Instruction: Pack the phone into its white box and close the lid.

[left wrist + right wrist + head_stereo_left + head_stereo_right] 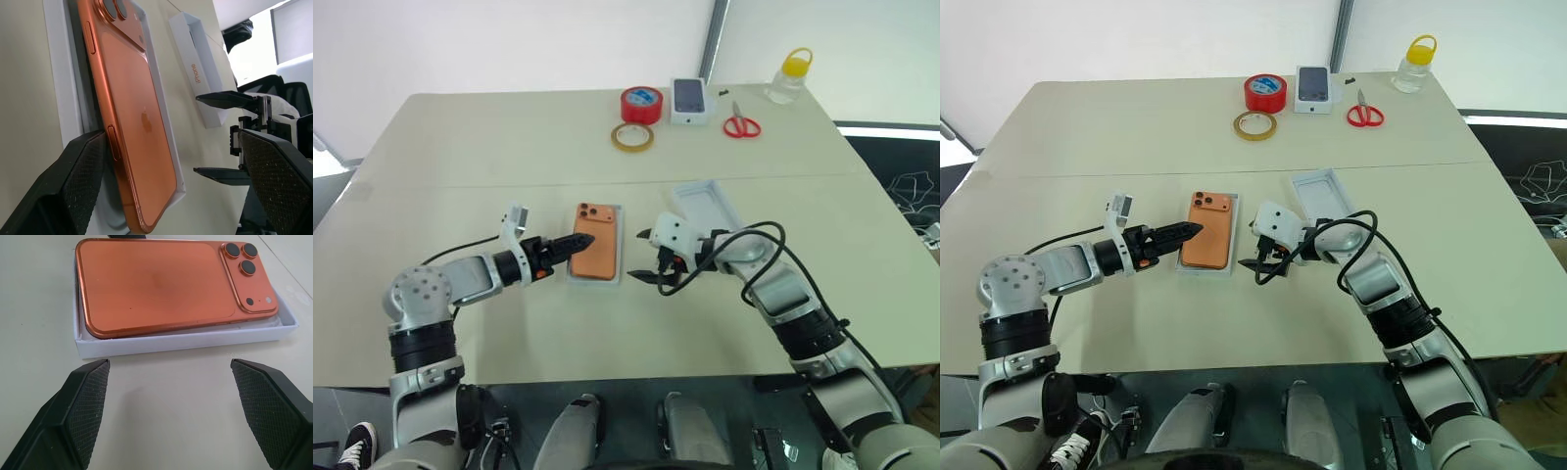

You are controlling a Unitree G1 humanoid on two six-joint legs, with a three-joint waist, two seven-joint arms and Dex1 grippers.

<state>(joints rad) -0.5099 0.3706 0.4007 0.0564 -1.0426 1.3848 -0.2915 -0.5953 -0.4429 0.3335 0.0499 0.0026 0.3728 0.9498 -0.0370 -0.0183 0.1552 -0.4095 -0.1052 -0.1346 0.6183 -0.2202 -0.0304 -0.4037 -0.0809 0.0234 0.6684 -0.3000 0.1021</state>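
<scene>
The orange phone [595,245] lies back up in the white box [594,279] at the table's middle, camera lenses at its far end; it looks slightly tilted, its left long edge riding higher. My left gripper [584,244] is open at the phone's left edge, one finger [80,181] beside that edge and the other over the phone. My right gripper [639,256] stands open just right of the box, with nothing between its fingers [88,406]. The lid [708,207] lies hollow side up behind the right gripper.
Along the table's far edge stand a red tape roll [641,104], a tan tape ring [632,137], a small white box with a dark phone picture [691,100], red scissors [740,125] and a yellow-capped bottle [789,76].
</scene>
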